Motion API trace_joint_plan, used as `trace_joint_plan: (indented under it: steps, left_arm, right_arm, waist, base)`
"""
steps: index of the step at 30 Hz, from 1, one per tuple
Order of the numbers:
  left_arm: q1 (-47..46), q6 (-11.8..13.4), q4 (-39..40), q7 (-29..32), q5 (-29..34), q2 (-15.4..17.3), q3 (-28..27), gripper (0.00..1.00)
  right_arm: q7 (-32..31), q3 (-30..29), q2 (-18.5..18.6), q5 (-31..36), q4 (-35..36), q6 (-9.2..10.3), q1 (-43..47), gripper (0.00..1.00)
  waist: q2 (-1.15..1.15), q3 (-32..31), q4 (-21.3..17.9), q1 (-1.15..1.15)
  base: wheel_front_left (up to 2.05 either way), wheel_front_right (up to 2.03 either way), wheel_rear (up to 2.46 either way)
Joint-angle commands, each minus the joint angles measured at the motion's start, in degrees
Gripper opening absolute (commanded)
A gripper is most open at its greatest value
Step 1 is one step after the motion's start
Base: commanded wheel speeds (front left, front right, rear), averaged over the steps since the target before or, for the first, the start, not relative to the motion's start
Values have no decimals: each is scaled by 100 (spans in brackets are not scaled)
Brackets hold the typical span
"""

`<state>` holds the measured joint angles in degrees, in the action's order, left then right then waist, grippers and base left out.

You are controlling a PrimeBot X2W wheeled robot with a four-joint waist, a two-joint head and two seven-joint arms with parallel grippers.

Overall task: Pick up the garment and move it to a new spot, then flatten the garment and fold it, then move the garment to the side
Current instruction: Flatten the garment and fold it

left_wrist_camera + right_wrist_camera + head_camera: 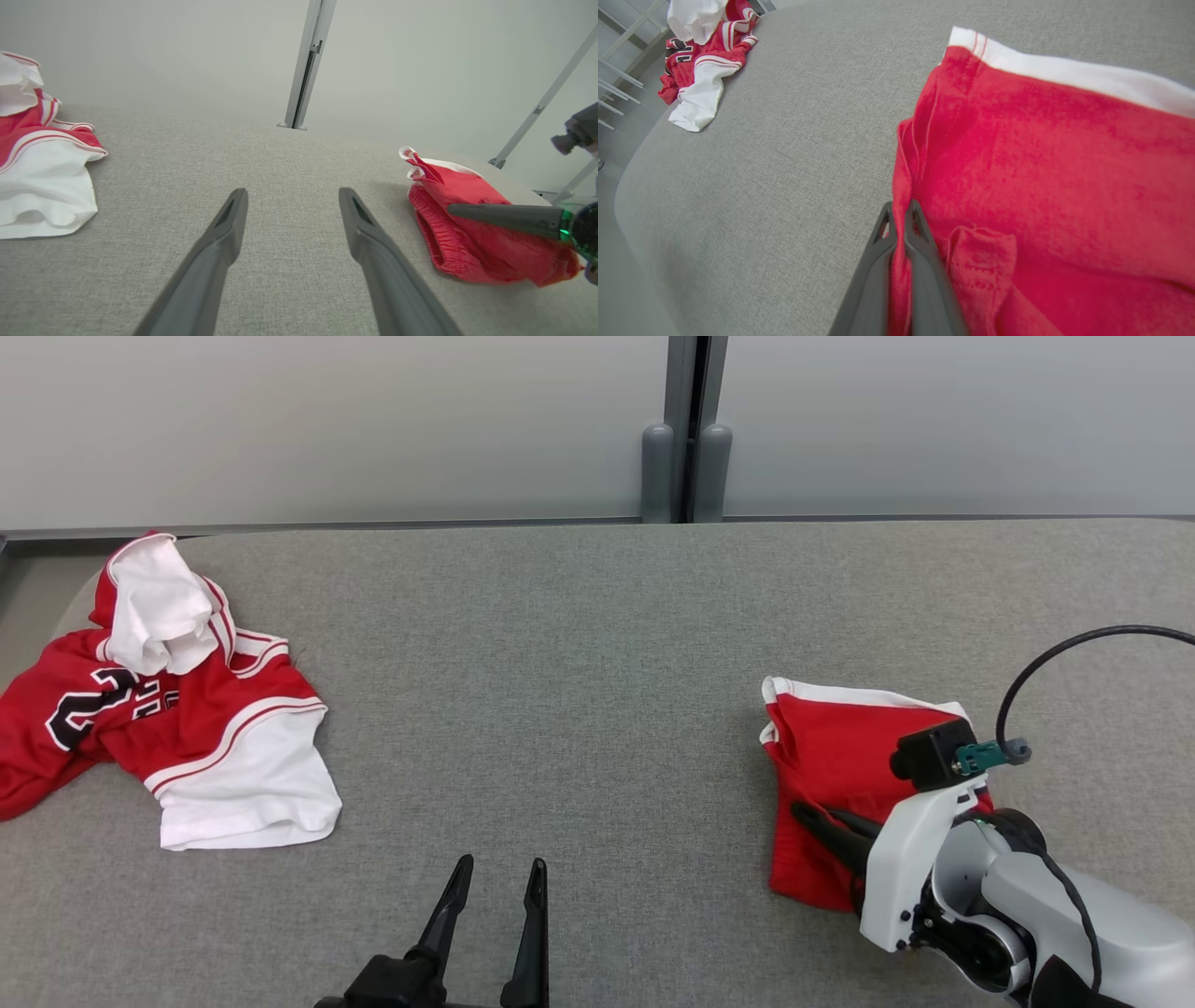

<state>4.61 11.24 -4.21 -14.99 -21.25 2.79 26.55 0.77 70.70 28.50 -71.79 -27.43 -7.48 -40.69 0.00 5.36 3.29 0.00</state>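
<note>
The garment (pixel 840 756) is a folded red piece with a white band along its far edge, lying on the right of the grey padded table (pixel 579 691). My right gripper (pixel 805 814) is shut on its near-left edge; the right wrist view shows red cloth (pixel 1041 163) pinched between the two closed fingers (pixel 878 261). The left wrist view has the same garment (pixel 467 254) at the right, with a right finger (pixel 504 217) lying across it. My left gripper (pixel 499 873) stands open and empty at the table's front middle, its tips (pixel 292 196) wide apart over bare fabric.
A crumpled red and white jersey (pixel 187 728) with black numbers lies at the table's left end, also seen as a red and white heap (pixel 42 186) and far off (pixel 705 60). A grey wall with a vertical post (pixel 686 429) runs behind the table.
</note>
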Motion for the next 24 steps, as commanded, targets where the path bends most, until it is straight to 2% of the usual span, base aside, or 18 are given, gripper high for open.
trace_joint_plan:
  steps: [1, 2, 3, 9, 15, 17, 20, 21, 22, 24]
  left_arm:
    - [46, 29, 3, -28, -36, 21, -55, 100]
    - [50, 27, -1, -28, -53, 21, -61, 100]
    - [53, 22, -9, -28, -64, 21, -62, 100]
    - [115, -6, -32, -28, -104, 22, -163, 100]
    - [349, -112, 31, -28, -26, 19, -536, 100]
    - [426, -134, 86, -28, 17, 21, -668, 100]
    - [506, -191, 183, -28, 83, 21, -835, 100]
    - [538, -227, 241, -28, 115, 21, -917, 100]
    - [538, -227, 241, -28, 115, 21, -917, 100]
    - [551, -250, 317, -28, 114, 22, -1018, 100]
  right_arm:
    - [-18, 12, -42, 21, -45, -3, 99, 25]
    - [23, 15, -55, 68, -65, -3, 106, 48]
    - [85, 2, -74, 94, -86, -3, 123, 100]
    - [722, -202, -7, 326, 50, -3, 274, 100]
    - [1379, -809, 545, 928, 181, -2, 759, 100]
    - [1438, -1278, 680, 1102, 192, -2, 1056, 100]
    - [1445, -2558, 846, 1775, 238, -2, 1599, 100]
    - [1443, -3475, 746, 2353, 309, -3, 2163, 100]
    - [1443, -3475, 746, 2353, 309, -3, 2163, 100]
    - [1445, -4430, 593, 3051, 492, -3, 2698, 100]
  waist:
    - [0, -29, -64, 0]
    - [0, -40, -98, 0]
    - [0, -59, -133, 0]
    - [0, -261, -336, 0]
    - [0, -550, -657, 0]
    - [0, -587, -752, 0]
    - [0, -627, -835, 0]
    - [0, -654, -850, 0]
    - [0, -654, -850, 0]
    - [0, -671, -868, 0]
  base:
    - [0, 0, 0]
    - [0, 0, 0]
    - [0, 0, 0]
    - [0, 0, 0]
    - [0, 0, 0]
    - [0, 0, 0]
    - [0, 0, 0]
    - [0, 0, 0]
    - [0, 0, 0]
    - [0, 0, 0]
